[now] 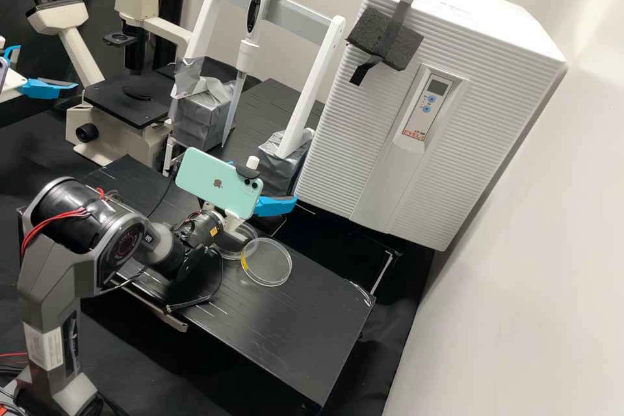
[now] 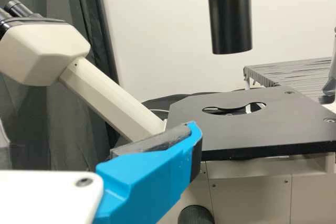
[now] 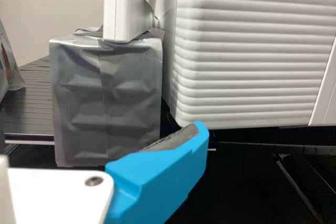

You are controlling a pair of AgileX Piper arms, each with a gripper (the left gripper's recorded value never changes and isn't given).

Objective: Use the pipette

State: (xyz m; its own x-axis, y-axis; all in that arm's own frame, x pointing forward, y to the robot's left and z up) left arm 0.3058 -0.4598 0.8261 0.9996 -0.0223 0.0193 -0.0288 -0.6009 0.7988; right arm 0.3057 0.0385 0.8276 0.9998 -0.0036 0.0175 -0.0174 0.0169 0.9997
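Hanging from a white frame [image 1: 316,75]: slim tapered pipette [image 1: 246,49]; left fingers [image 2: 157,169] and right fingers [image 3: 168,169] released.

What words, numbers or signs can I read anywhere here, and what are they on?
Nothing reads plainly enough to quote.
White cabinet's control panel: a short line of red print beneath two blue buttons, too blurred to read.
Mint-green phone: a dark logo on its back, no words.
White sticker on the near arm's post: print too small to read.
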